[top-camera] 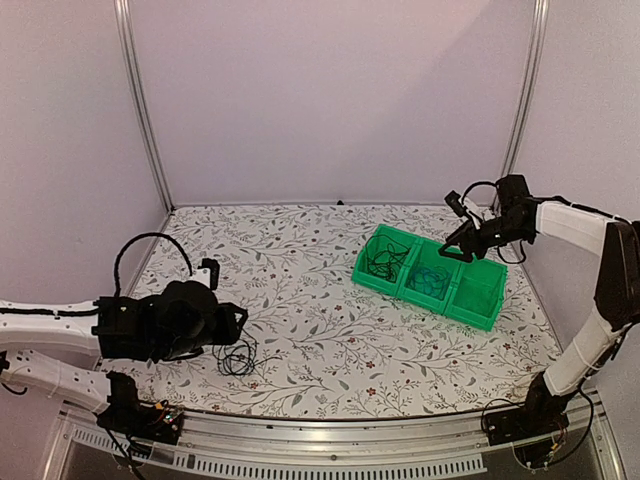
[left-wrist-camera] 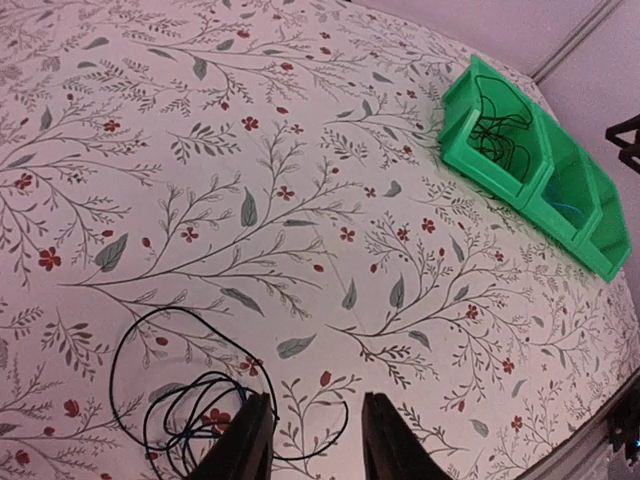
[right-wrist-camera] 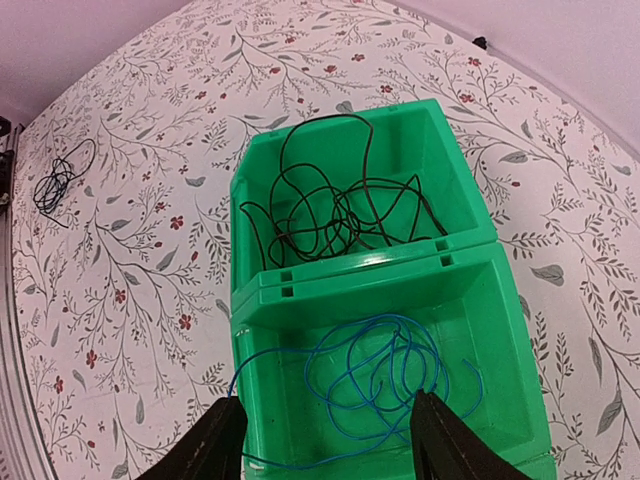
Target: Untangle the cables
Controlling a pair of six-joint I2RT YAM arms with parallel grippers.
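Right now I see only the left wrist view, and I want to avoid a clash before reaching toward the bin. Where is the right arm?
Observer: The right fingers hang over the green bin, above its middle compartment.
Operator: Are they open or shut on something?
Observer: Open. In the right wrist view they stand apart on either side of a loose blue cable lying in that compartment, and they are not gripping it.
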